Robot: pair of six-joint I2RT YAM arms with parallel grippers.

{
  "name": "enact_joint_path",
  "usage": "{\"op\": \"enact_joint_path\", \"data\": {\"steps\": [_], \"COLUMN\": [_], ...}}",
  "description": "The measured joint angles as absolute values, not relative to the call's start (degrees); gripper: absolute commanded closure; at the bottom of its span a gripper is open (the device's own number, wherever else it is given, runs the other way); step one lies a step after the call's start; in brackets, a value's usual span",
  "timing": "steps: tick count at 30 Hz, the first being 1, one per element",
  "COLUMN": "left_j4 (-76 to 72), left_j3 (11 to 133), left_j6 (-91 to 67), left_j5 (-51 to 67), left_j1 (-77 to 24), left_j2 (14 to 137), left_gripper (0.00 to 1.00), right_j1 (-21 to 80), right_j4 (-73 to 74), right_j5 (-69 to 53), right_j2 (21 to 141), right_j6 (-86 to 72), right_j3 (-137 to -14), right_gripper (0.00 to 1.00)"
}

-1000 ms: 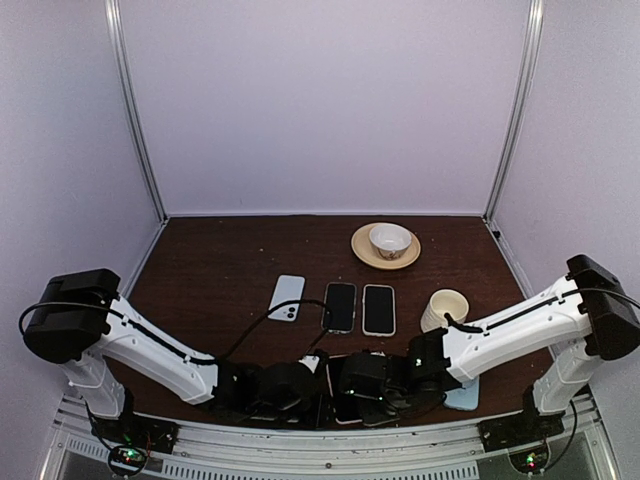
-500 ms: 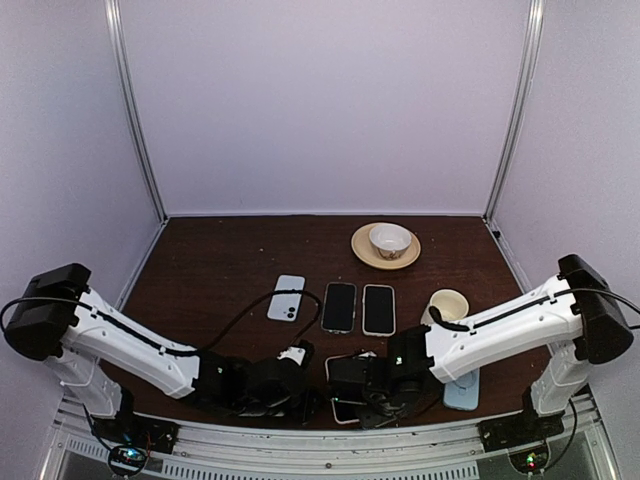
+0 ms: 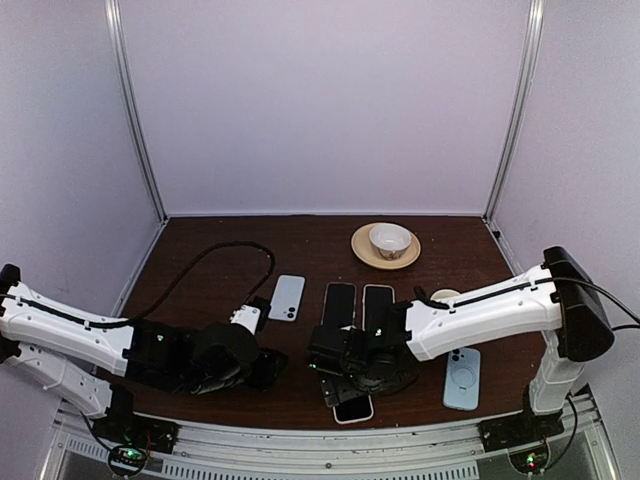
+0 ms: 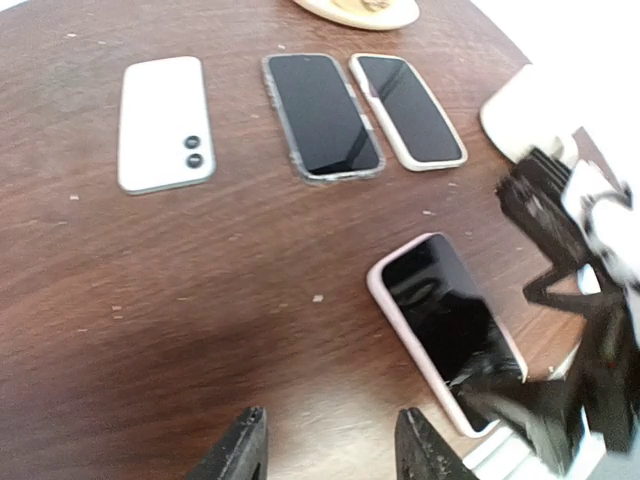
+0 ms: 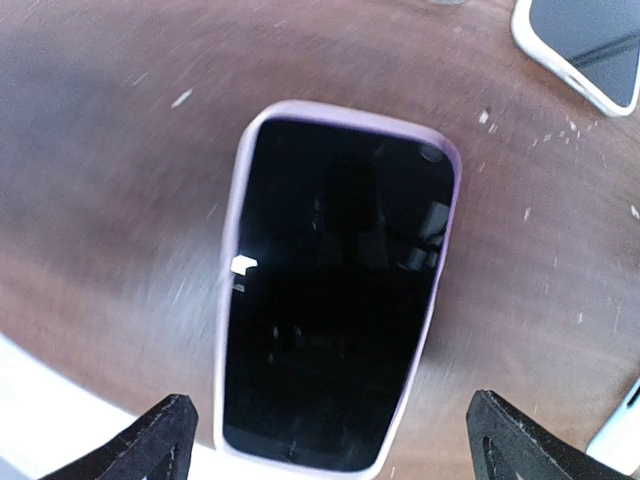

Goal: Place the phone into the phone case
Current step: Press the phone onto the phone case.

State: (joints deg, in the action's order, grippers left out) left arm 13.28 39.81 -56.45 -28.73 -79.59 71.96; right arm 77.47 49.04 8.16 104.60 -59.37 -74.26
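Right wrist view: the right gripper (image 5: 330, 410) has its 2 fingers spread wide, holding nothing. Just ahead between them lies the phone (image 5: 335, 290), screen up in its pink case (image 5: 350, 108). The left gripper (image 4: 330, 430) is likewise parted and empty, the phone ahead-right.

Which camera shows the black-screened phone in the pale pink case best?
Right wrist: the black-screened phone in the pale pink case fills the frame, whole. Left wrist shows it slanted, its near end hidden. Top external shows only one end.

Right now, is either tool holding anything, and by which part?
Nothing held. Left tool and right tool are both open; the pink-cased phone lies free on the table.
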Motion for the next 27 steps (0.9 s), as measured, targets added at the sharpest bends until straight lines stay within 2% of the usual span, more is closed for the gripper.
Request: {"op": "enact_joint_path", "data": {"steps": [5,17,22,25,27], "left_j4": [15.86,16.71,15.73,15.2,14.41], "left_j3": [38.61,38.46,38.5,40.03,41.71], "left_j6": [-55.29,-54.89,-54.0,-52.31,-51.18], "left_j5": [-29.93,-28.53,-27.05,-26.06,-24.75], "left_j1": [-79.48,-79.48,-79.48,-79.48,-79.24], "left_j2": [70.06,71.05,74.48,79.42,82.56], "left_gripper": [0.52,0.52,0.52,0.52,0.52], "right_j1": [74.56,74.5,72.49,69.34,67.29], "right_j4": [44.86,39.77,42.09,43.2,43.62], "right_j5": [7.42,3.95,2.22,0.97,0.19], "right_j2": [106.32,108.62,106.85,103.31,100.68], "right_j6": [-59.4,-59.4,-54.54,-50.85,-48.75], "right_j3": [-72.88,-70.48,-70.57,-70.52,-70.3], "right_gripper": [0.0,0.01,0.12,0.3,0.39]}}
